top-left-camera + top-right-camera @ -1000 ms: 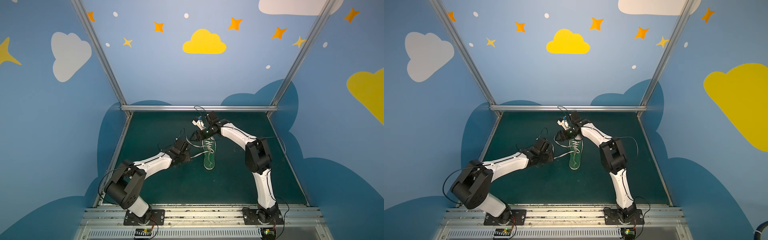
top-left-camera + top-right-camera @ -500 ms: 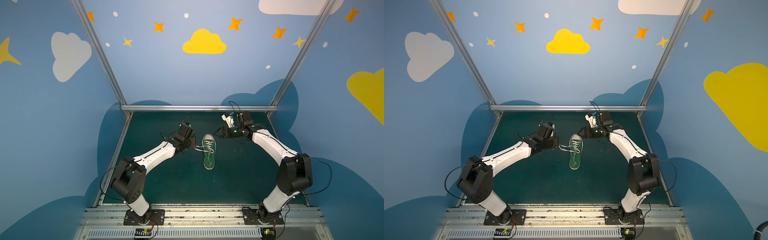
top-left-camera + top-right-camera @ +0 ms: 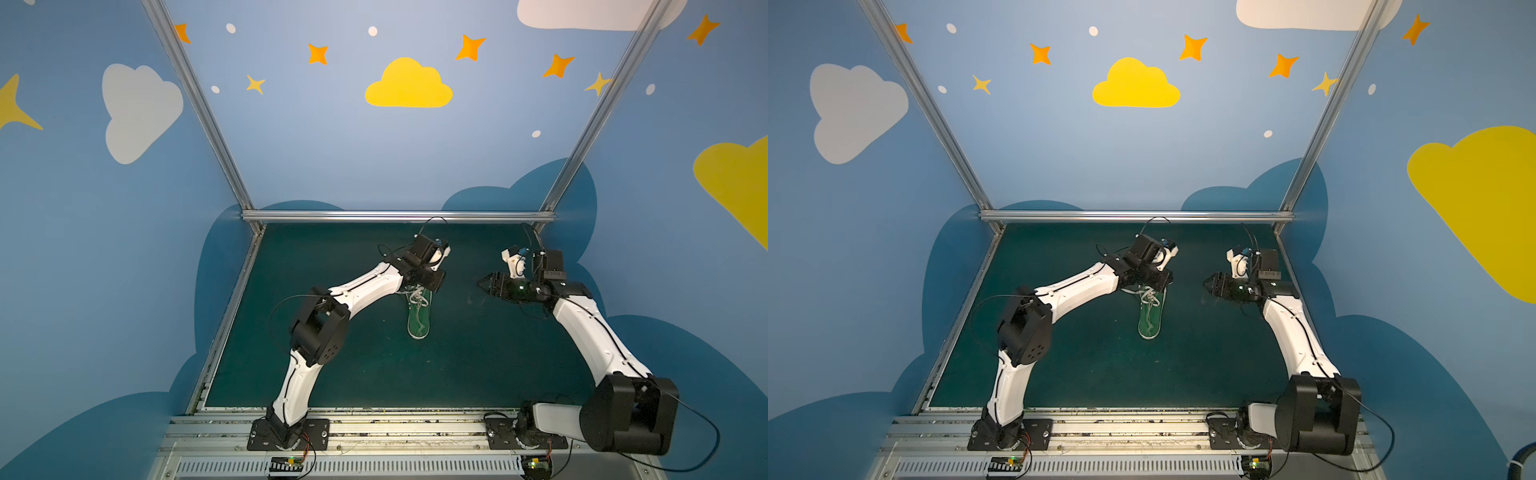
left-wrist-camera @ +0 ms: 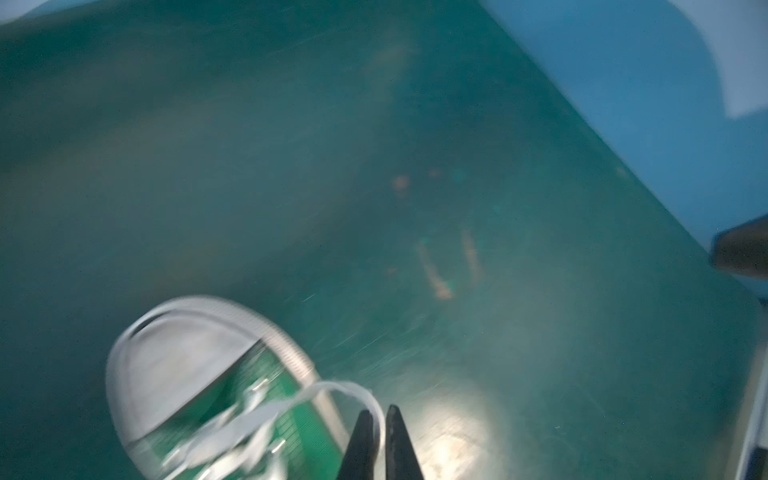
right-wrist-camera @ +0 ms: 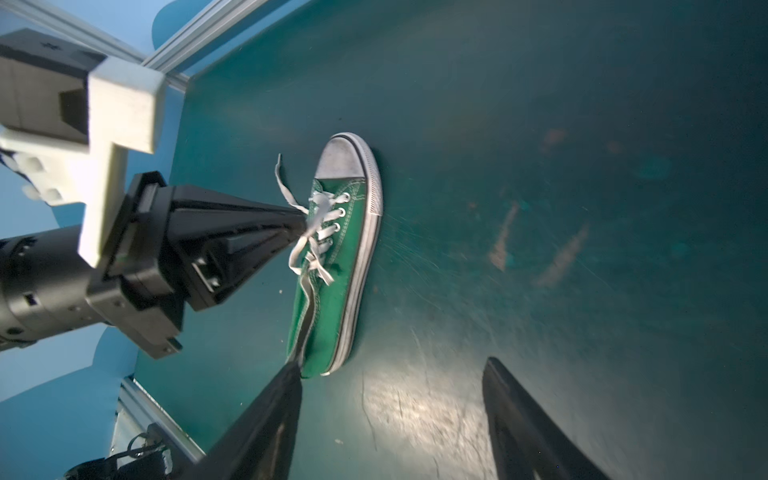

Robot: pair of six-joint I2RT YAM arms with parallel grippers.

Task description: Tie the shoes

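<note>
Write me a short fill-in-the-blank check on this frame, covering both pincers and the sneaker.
1. The left pincer is ____ on a white lace of the sneaker.
2. The right pincer stands ____ and holds nothing.
3. The sneaker's canvas is ____.
4. In both top views the right pincer sits to the ____ of the sneaker.

Missing words: shut; open; green; right
</note>
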